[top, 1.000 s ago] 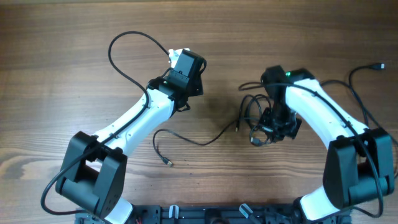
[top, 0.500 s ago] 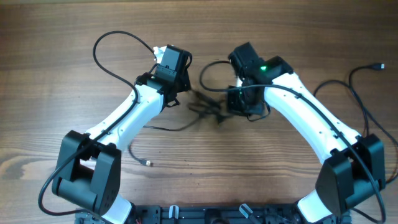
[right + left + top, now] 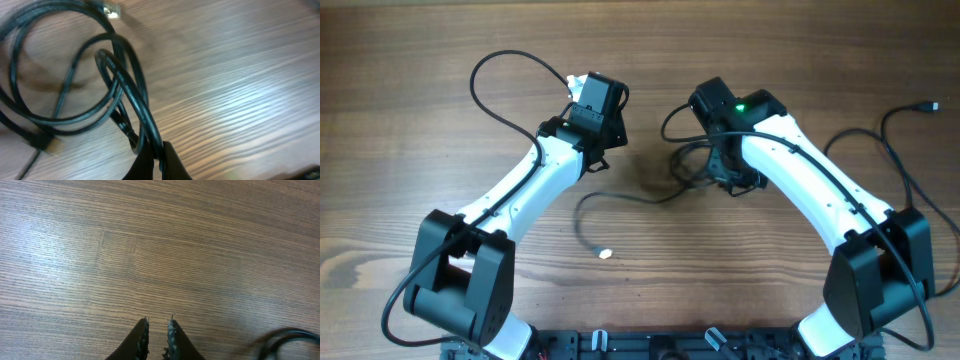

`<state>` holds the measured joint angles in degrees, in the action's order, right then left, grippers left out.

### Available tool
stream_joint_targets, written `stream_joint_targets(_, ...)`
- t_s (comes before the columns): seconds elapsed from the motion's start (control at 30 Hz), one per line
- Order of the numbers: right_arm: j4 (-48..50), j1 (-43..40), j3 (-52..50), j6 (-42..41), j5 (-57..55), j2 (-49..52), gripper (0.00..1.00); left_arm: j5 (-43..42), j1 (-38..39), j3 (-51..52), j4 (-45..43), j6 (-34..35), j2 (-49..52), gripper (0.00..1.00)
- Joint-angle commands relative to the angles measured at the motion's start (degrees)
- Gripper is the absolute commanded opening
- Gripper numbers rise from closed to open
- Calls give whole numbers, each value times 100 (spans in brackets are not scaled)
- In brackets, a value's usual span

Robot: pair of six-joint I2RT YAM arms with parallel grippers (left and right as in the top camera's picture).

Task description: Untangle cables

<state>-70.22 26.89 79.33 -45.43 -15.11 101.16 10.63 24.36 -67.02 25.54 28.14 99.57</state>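
1. The task was judged only part done. Most of the cables (image 3: 682, 172) hung in a knot of overlapping loops above the table (image 3: 420, 60), right of centre and just under the right gripper (image 3: 154, 150).
2. One strand ran left out of the knot in an open curve. It ended in a small silvery plug (image 3: 605, 253) that lay apart from the bundle. The crossed loops were still to be separated.
3. The right gripper's jaws were closed on a cord, pinching it where several loops crossed.
4. The left gripper (image 3: 159, 322) hung over bare wood beside the knot. Its jaws stood nearly together, a narrow slit between them and nothing in it.
5. The cords were thin and round with a glossy black sheath, limp yet holding their coiled curves. A pale connector (image 3: 111, 10) showed at one end.
6. The table was smooth brown wood grain with a slight sheen.
7. A further black cord (image 3: 928, 106) lay at the right edge, well apart. Whether it was a task cable or arm wiring could not be told.
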Motion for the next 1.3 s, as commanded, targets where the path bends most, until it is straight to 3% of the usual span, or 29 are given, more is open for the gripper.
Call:
stream_joint_targets(0.0, 330, 4, 70, 905, -466, 98, 5, -35, -15, -35, 0, -28, 59, 16)
stream_joint_targets(0.1, 317, 4, 70, -37, -809, 98, 5, -28, -22, -35, 0, -70, 59, 17)
stream_joint_targets(0.23, 433, -13, 70, -179, -542, 98, 5, -463, -299, -35, 4, -70, 57, 16)
stream_joint_targets(0.3, 780, -24, 70, 542, 369, 98, 4, -1451, -605, -35, -22, -83, 57, 17)
stream_joint_targets(0.37, 1373, -92, 70, 1626, 2599, 98, 4, -2675, -909, -35, -122, -446, 59, 26)
stream_joint_targets(0.43, 1930, -229, 70, 1506, 4382, 98, 4, -4518, -1268, -35, -264, -1318, 59, 38)
stream_joint_targets(0.53, 2907, -490, 70, 369, 5130, 98, 4, -6354, -1593, -35, -280, -2135, 59, 46)
stream_joint_targets(0.7, 4306, -695, 70, -1252, 5250, 98, 4, -6485, -1751, -35, -260, -2173, 59, 59)
stream_joint_targets(0.83, 4999, -688, 70, -2015, 5246, 98, 4, -6585, -1751, -35, -258, -2168, 59, 71)
stream_joint_targets(1.0, 5071, -658, 70, -2870, 5362, 98, 4, -6605, -1744, -35, -262, -2177, 59, 68)
stream_joint_targets(1.27, 5355, -271, 70, -3209, 5615, 98, 4, -5831, -1460, -35, -549, -2133, 63, 70)
